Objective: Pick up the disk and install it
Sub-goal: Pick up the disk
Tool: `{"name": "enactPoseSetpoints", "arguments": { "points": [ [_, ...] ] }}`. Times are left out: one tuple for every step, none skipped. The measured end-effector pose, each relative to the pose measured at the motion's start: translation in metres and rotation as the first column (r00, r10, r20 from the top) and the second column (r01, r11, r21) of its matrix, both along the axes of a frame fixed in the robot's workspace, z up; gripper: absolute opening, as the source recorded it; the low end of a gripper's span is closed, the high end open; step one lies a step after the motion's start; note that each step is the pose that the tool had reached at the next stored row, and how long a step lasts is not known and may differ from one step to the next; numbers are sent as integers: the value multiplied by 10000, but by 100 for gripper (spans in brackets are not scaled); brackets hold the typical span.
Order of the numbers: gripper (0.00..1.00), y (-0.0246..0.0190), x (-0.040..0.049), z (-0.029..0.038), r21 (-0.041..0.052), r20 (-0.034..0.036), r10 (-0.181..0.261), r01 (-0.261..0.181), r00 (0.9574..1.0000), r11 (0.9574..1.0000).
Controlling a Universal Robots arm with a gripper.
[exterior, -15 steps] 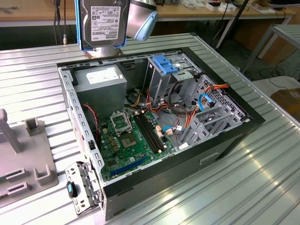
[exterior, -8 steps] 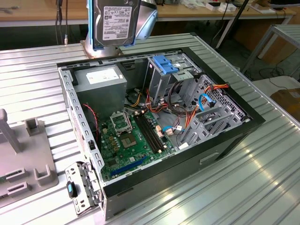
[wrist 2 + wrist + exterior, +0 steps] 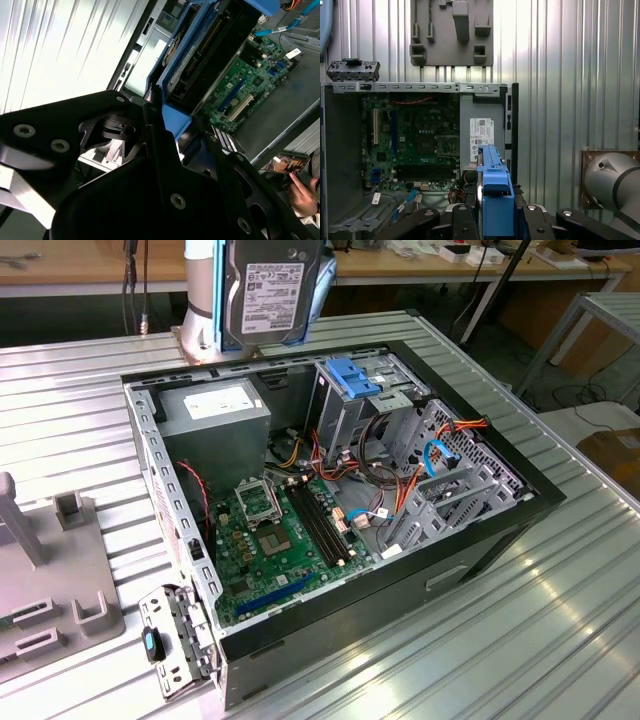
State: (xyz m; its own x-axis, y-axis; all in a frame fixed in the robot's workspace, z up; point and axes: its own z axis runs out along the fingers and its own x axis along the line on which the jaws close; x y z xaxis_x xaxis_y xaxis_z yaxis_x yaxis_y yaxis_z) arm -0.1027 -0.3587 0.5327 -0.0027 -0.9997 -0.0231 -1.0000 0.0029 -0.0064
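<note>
**Disk held aloft over the open case**

A ribbed metal table [image 3: 560,640] is seen carrying an open computer case [image 3: 450,565], which is laid on its side. Inside the case, a grey power-supply box [image 3: 215,410] is lodged in one corner and a green motherboard [image 3: 265,540] is spread across the floor. A metal drive cage [image 3: 350,405] topped by a blue handle is set beside loose red, orange and blue cables [image 3: 400,490]. Whether the cage's bay is free cannot be told.

The disk [image 3: 268,290] is held upright in the air, clear of the case and above the edge nearest the power-supply box. Its white label is turned towards the exterior view. In the first wrist view its blue side rail [image 3: 495,195] is seen edge-on. The gripper [image 3: 495,217] is clamped on the disk there, with black fingers [image 3: 462,222] set at either side of the rail.

The disk is judged to be rigid, dense for its size, smooth on its metal faces and easily harmed by knocks. It is best held by its edges and rails, as it is here, and not by its labelled face.
</note>
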Motion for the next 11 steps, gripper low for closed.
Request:
{"name": "enactPoseSetpoints", "arguments": {
  "points": [
    [37, -31, 0, -5, 0, 28, 0, 0, 10000, 10000],
    [37, -79, 0, -12, 1, 75, 2, -2, 10000, 10000],
    [37, -117, 0, -17, 0, 114, 5, -5, 9999, 10000],
    [37, -148, 0, -20, 0, 147, 8, -8, 9999, 10000],
    [37, -216, 0, -28, 1, 219, 15, -15, 9998, 10000],
    [37, -274, -1, -35, 1, 280, 19, -19, 9996, 10000],
    [37, -338, -1, -42, 2, 346, 24, -24, 9994, 10000],
    [37, -371, -1, -46, 0, 382, 26, -26, 9993, 10000],
    [37, -407, -1, -51, 1, 423, 28, -29, 9991, 10000],
    [37, -463, -1, -57, 0, 472, 30, -30, 9989, 10000],
    [37, -547, -1, -65, 2, 541, 31, -31, 9985, 10000]
  ]
}}
